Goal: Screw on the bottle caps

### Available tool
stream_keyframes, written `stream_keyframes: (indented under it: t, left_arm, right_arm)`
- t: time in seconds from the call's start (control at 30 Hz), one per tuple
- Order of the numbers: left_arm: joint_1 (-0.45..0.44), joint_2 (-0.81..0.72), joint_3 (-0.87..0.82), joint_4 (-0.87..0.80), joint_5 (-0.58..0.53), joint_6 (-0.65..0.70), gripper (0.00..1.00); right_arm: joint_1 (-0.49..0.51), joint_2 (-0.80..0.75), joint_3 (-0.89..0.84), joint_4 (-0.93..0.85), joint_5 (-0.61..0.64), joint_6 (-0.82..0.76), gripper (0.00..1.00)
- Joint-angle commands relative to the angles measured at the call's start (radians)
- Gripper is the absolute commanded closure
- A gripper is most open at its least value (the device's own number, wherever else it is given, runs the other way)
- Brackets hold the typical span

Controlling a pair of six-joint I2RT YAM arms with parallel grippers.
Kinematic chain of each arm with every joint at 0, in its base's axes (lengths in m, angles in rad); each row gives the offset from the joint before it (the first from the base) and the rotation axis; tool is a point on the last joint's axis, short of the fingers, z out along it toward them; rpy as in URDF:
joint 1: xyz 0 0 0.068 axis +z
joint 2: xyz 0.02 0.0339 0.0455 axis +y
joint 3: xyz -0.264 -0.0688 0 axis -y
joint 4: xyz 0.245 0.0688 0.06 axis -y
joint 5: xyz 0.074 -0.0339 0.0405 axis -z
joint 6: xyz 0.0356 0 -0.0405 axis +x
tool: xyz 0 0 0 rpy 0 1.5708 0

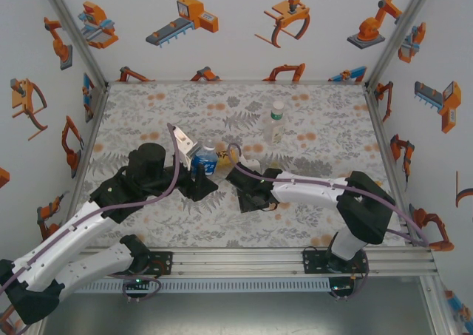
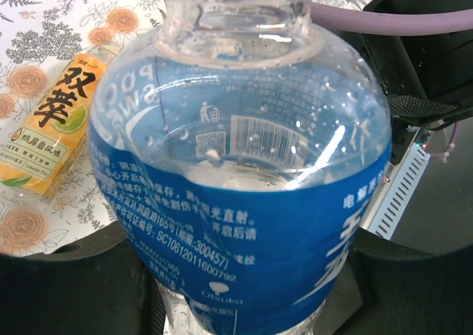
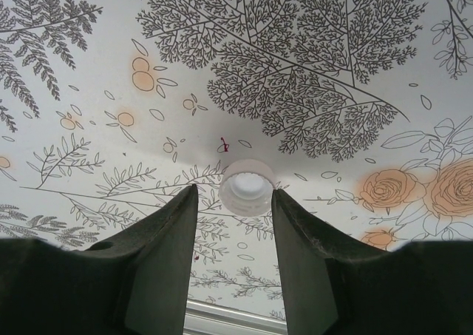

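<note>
While left claw clamps the blue-label bottle: capping lot, mid-surface.
Right claw part-open, gripping nothing; white bottle cap lies on floral surface between its tips, toward 12 o'clock.

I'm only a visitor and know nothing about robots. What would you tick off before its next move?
1. Left end effector clamped on the blue-label bottle: ok.
2. Right end effector open: ok, jaws apart.
3. Cap lined up with it: ok, lying on the mat just ahead, centred on the gap.
4. Held bottle's mouth uncapped: cannot tell, its top is cut off in the left wrist view.
5. Yellow-label bottle out of the way: cannot tell; it lies on its side near the held bottle.
6. Green-label bottle upright, apart from both arms: ok.
</note>
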Motion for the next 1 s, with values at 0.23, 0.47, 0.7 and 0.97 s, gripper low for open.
stream_keyframes:
  t: [0.23, 0.47, 0.7, 0.97]
  left_arm:
    - [0.008, -0.021, -0.011, -0.011, -0.018, 0.010, 0.99]
    - [0.010, -0.025, -0.013, -0.015, -0.018, 0.005, 0.99]
    - [0.013, -0.026, -0.015, -0.016, -0.020, 0.003, 0.99]
    - [0.014, -0.022, -0.016, -0.014, -0.018, -0.002, 0.99]
  right_arm:
    - [0.008, 0.029, 0.000, 0.001, -0.001, 0.030, 0.56]
    - [0.001, 0.048, -0.011, 0.008, -0.016, 0.045, 0.56]
    - [-0.030, 0.031, -0.061, 0.071, -0.067, 0.050, 0.65]
    - [-0.119, -0.097, -0.268, 0.403, -0.245, 0.106, 0.77]
